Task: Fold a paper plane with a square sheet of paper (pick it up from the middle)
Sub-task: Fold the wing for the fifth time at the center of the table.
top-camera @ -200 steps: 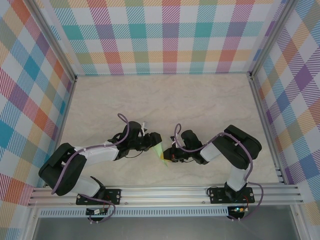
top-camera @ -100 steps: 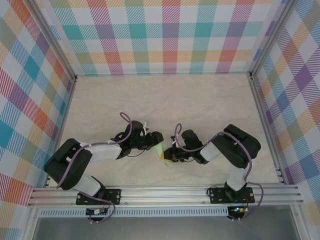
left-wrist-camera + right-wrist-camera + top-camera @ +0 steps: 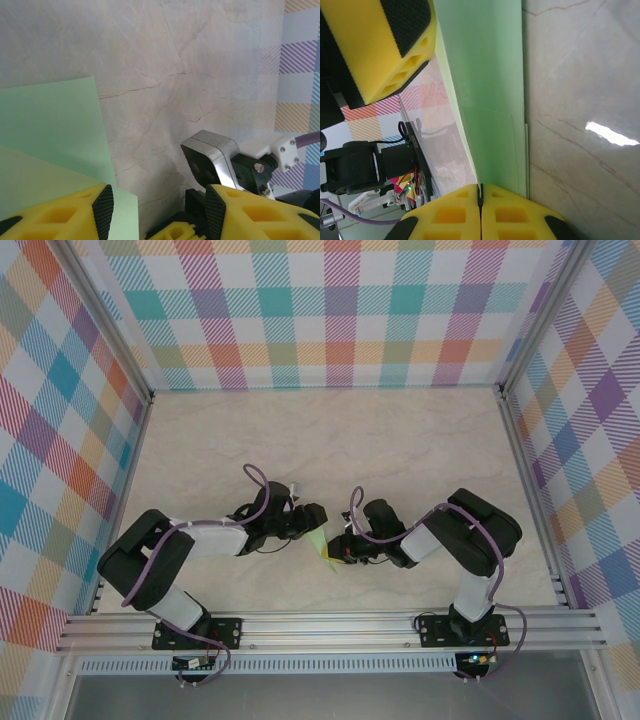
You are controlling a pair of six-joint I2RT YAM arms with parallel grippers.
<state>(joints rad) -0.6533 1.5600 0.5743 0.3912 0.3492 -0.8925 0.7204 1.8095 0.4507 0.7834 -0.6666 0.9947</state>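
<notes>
Left arm [image 3: 200,538] elbow swung inward, tips barely moved. Right end effector [image 3: 480,195] pinched shut on paper [image 3: 485,75] edge; left end effector [image 3: 159,212] open just beside it. Light, floppy, probably creases easily, so grip the layered fold.

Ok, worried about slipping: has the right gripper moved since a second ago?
No. The right gripper holds the same spot near the middle of the table, shut on the green paper.
</notes>
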